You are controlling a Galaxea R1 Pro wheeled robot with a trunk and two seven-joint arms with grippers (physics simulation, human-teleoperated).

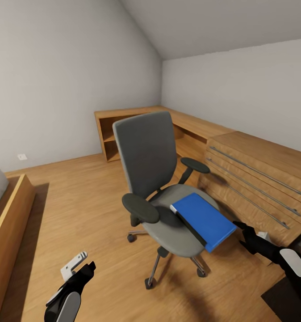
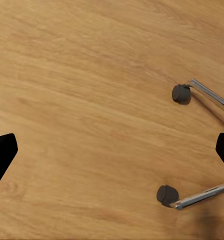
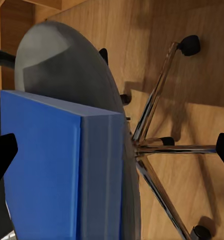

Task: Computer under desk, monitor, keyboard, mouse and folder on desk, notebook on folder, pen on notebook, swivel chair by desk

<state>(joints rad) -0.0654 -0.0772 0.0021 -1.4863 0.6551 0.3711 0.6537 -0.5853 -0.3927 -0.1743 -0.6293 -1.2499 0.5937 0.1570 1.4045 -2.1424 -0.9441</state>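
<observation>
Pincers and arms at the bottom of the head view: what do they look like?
Both arms have pale grey-white shells with black sections. The left pincer has two black fingers. The right pincer looks all black, ending in slim pointed tips. No cables or markings are visible.

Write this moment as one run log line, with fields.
folder: on swivel chair seat, overhanging | right pincer: open, beside folder | left pincer: open, over floor

Attic bedroom-study — sloped ceiling (image 1: 204, 27), swivel chair (image 1: 159, 179), wooden counter (image 1: 257, 152)

The blue folder (image 1: 205, 220) lies flat on the grey swivel chair (image 1: 147, 154) seat, overhanging its front edge.
</observation>
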